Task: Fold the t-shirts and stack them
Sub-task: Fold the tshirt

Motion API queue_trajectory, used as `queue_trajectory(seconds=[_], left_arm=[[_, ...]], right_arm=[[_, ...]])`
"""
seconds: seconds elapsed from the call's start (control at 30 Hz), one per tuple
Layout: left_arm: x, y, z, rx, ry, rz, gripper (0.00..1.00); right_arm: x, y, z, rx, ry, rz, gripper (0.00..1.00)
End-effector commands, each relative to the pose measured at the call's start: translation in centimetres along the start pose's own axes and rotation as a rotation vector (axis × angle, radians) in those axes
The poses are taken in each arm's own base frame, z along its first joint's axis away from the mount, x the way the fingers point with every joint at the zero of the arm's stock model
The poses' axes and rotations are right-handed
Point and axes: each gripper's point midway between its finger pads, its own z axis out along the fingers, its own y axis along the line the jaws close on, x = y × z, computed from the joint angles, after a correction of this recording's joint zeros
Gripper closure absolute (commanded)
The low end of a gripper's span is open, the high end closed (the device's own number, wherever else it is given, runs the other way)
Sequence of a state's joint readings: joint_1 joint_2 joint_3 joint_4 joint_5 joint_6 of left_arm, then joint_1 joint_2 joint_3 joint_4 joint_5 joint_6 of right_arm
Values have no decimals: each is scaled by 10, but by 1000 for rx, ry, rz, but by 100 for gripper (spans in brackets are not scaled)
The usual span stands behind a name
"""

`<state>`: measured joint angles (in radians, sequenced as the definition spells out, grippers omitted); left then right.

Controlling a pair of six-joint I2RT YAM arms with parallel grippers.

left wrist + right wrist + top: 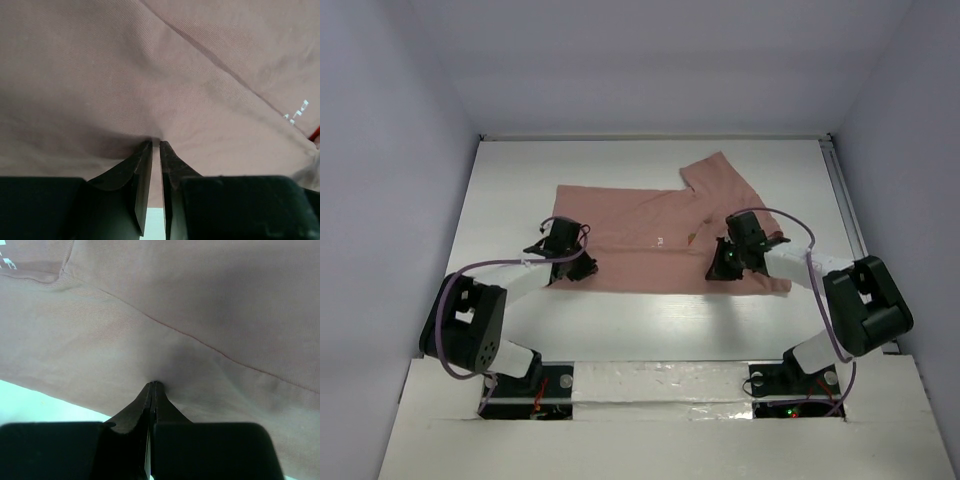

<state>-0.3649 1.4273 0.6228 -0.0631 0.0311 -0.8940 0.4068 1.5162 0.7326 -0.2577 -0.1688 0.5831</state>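
Note:
The salmon-pink t-shirt [640, 235] lies flat across the middle of the white table, with one sleeve [720, 175] sticking out at the far right. A small orange graphic [690, 238] shows near its centre. My left gripper [580, 268] is at the shirt's near-left edge. In the left wrist view it [155, 144] is closed to a narrow slit with no cloth pinched between the jaws. My right gripper [723, 268] is at the near-right edge. In the right wrist view it [153, 385] is shut tight on a pucker of the cloth [175, 300].
The white table [650, 320] shows bare between the shirt and the arm bases. Pale walls close in the left, far and right sides. A metal rail [845, 200] runs along the right edge. White lettering [300, 107] shows on the cloth.

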Motion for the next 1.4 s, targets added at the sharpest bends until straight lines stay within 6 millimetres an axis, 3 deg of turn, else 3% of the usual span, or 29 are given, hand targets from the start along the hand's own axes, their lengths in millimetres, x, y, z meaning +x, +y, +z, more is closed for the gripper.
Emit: queue_trajectory(seconds=[0.0,0.13,0.3,0.4,0.47,0.57,0.6,0.67,0.7,0.73,0.77,0.8,0.87,0.9,0.93,1.0,1.03,1.1,1.13,1.37], left_arm=[[32,38,3,-78,111,2,87],[26,29,-17,-58,114,-2,87],[39,54,-29,-130,140,4,86],[52,68,-32,-158,174,5,85],[40,59,-36,-120,130,-3,84],[-2,12,-52,-10,11,9,82],[-32,-23,-68,59,-64,22,82],[-69,-42,-76,37,-169,78,82],[-108,-66,-93,71,-266,73,83],[-128,-65,-85,26,-304,80,87],[-146,-65,-82,11,-327,95,100],[-182,-63,-72,8,-363,48,100],[-202,-64,-57,42,-340,47,100],[-222,-71,-58,37,-365,60,100],[-227,-54,-28,-69,-335,66,100],[-240,-50,-5,-143,-318,123,95],[-250,-41,-2,-187,-343,123,86],[-258,-41,6,-202,-355,145,78],[-261,-30,15,-237,-351,138,73],[-256,0,53,-311,-304,135,71]], right_arm=[[13,-20,2,62,-10,26,100],[39,-28,-8,63,35,36,100],[58,-30,-21,44,79,53,100],[57,-27,-27,33,63,53,100],[48,-23,-31,27,37,40,100],[17,-3,-47,12,-19,6,100],[-10,12,-59,-6,-89,-11,100],[-34,24,-71,-8,-151,-47,100],[-48,29,-75,-5,-184,-73,99],[-67,44,-84,-31,-225,-89,99],[-73,47,-78,-30,-219,-99,99],[-80,49,-77,-33,-219,-104,100],[-93,60,-71,-53,-222,-114,100],[-94,64,-70,-72,-219,-117,100],[-96,68,-68,-84,-220,-116,100],[-100,74,-66,-107,-218,-118,100],[-103,73,-65,-109,-218,-114,100],[-103,75,-61,-114,-205,-118,100],[-102,75,-60,-116,-202,-123,100],[-88,66,-47,-111,-158,-114,100]])
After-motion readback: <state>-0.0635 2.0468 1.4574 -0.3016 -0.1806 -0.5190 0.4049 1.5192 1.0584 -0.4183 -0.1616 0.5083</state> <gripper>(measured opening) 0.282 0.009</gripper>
